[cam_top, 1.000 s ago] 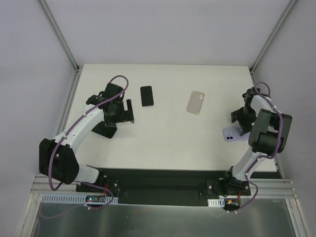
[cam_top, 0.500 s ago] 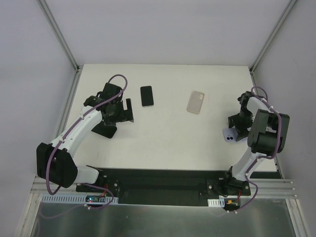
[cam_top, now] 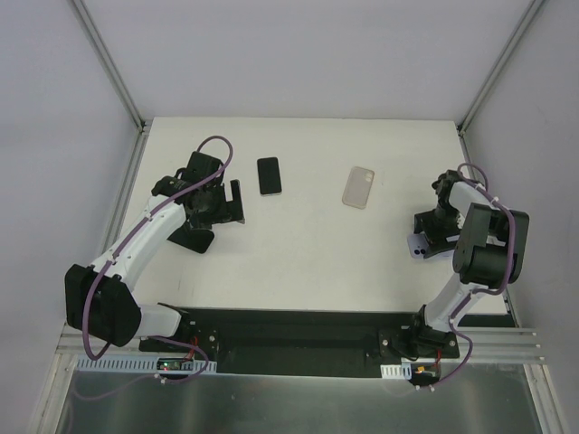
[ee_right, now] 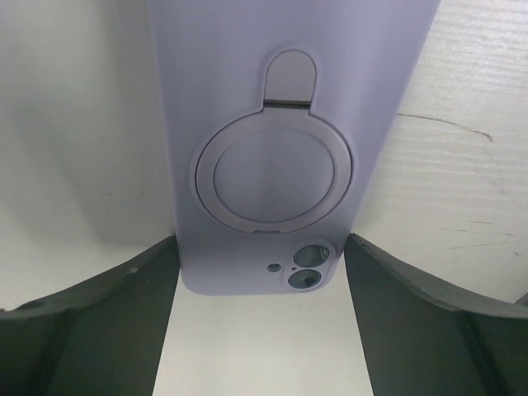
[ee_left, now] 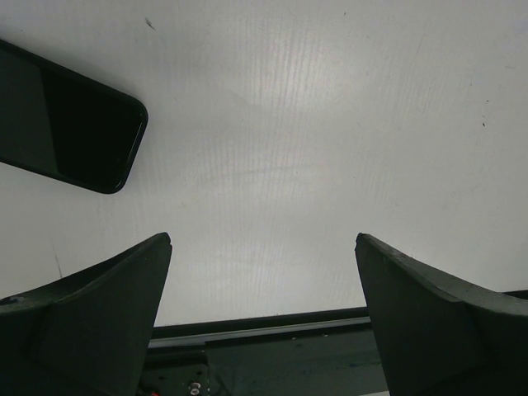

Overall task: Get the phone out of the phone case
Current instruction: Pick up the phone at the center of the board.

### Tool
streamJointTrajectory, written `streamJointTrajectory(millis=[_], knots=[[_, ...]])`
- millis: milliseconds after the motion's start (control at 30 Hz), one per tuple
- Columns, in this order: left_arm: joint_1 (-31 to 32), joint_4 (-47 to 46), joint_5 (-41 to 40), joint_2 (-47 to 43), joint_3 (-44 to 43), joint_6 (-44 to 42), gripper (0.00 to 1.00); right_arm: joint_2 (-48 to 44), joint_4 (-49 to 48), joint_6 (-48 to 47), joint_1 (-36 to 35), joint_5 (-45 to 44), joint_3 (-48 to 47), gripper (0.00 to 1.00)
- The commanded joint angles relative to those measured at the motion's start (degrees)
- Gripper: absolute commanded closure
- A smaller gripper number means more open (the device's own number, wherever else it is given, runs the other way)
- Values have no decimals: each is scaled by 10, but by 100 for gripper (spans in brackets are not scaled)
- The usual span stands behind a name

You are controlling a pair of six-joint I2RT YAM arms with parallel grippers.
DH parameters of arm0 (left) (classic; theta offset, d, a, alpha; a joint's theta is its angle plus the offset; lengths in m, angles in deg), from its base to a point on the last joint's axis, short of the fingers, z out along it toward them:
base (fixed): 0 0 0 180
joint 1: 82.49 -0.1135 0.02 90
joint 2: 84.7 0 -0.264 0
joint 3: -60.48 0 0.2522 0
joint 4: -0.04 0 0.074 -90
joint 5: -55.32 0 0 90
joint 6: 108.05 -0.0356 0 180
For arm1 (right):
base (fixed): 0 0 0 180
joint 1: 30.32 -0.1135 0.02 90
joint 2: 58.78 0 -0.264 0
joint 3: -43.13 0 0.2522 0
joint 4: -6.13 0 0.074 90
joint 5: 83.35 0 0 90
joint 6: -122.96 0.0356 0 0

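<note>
**A:** The right gripper [ee_right: 260, 247] has come down and in over the lilac case [ee_right: 272, 99] since a second ago, and its jaws have drawn in a little.

**B:** Is it holding the case?

**A:** I can't tell. The wrist view shows the jaws standing wide on either side of the case's camera end, close against its edges. Whether they press on it isn't clear.

**B:** Where does the case lie?

**A:** Back up on the table [cam_top: 308, 253], well to the right of the black phone [cam_top: 269, 175] and nearer the arm bases. Camera lenses [ee_right: 309, 257] show in its cutouts, so I judge the phone is inside it.

**B:** And the left gripper [ee_left: 262, 247]?

**A:** Wide and empty, just left of the black phone. A tan case [cam_top: 359, 187] lies to that phone's right.

**B:** So the removal is only beginning.

**A:** I'd say so. It needs a firm grasp before the phone can be worked free.
</note>
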Motion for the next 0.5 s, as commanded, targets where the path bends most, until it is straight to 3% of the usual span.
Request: streamJointTrajectory(millis=[0, 167, 200, 300, 467], knots=[[3, 0, -1, -20, -8, -22, 7, -7, -43, 35, -13, 10, 29, 20], [2, 0, 1, -27, -10, -26, 7, -22, -55, 43, -24, -7, 41, 38], [4, 0, 1, -28, -10, -25, 7, -25, -56, 42, -26, -10, 45, 49], [2, -1, 9, -26, -10, -23, 7, -40, -62, 43, -36, -18, 54, 67], [3, -3, 44, -20, -15, -21, 7, -78, -83, 16, -71, -26, 67, 89]])
